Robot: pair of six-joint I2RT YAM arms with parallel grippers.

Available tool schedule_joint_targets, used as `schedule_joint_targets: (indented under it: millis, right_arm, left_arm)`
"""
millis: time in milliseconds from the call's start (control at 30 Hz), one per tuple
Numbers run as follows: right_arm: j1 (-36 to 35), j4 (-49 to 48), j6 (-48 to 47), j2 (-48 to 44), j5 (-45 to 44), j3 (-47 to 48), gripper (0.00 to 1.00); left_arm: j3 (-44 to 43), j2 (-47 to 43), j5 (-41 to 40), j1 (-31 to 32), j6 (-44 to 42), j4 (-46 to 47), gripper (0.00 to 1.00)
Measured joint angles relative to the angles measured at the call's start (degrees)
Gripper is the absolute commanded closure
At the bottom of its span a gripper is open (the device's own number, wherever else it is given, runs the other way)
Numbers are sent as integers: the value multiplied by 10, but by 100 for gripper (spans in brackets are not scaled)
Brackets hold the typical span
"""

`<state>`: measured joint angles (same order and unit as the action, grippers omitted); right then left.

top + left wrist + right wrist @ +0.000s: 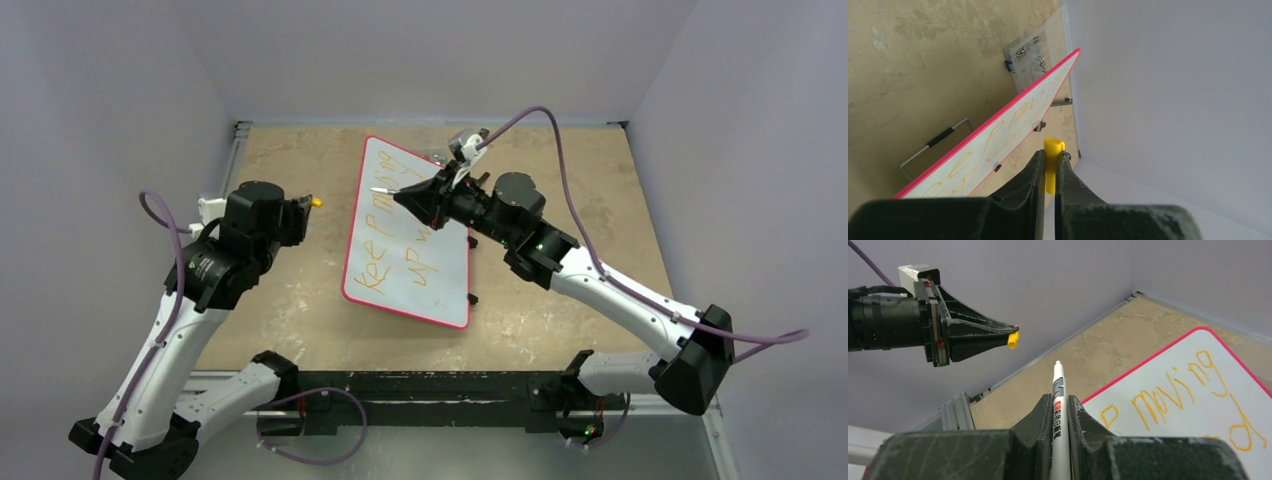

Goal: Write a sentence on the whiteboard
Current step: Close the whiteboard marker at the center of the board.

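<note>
The whiteboard (440, 290), pale with a thin red frame, lies tilted in the middle of the table. The sentence (385, 250) is orange lettering in two lines. My right gripper (405, 195) is shut on the white marker pen (382, 190) and holds it above the board's far left edge, tip pointing left. In the right wrist view the right gripper (1059, 402) grips the pen (1058, 385), with the board (1178, 357) and lettering (1168, 400) to the right. My left gripper (1050, 156) is shut on a yellow cap (1053, 147), left of the board (1060, 72).
A clear plastic box (1029, 57) sits beyond the board's far end. A wire stand (933, 145) lies on the table by the board. Small black feet (473, 298) stick out at the board's right edge. Grey walls close in on the table's left, back and right.
</note>
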<state>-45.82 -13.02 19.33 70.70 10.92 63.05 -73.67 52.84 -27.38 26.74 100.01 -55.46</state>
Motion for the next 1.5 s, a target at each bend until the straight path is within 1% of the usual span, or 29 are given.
schedule_joint_targets:
  millis: [167, 267, 600, 1000, 1500]
  right_arm:
    - [-38, -9, -31, 48, -5, 25, 100]
    - [-47, -12, -47, 63, -4, 33, 100]
    - [-60, -19, -75, 70, 8, 43, 100]
    - [-69, -20, -81, 70, 21, 45, 100]
    - [-75, -16, -85, 93, 19, 53, 100]
  left_arm:
    - [3, -8, 8, -1, 57, -17, 100]
    - [7, -11, 21, -3, 85, -21, 100]
    - [17, -17, 69, -9, 145, -25, 100]
    - [22, 2, 116, -9, 169, -10, 100]
    - [23, 6, 122, -9, 179, -4, 100]
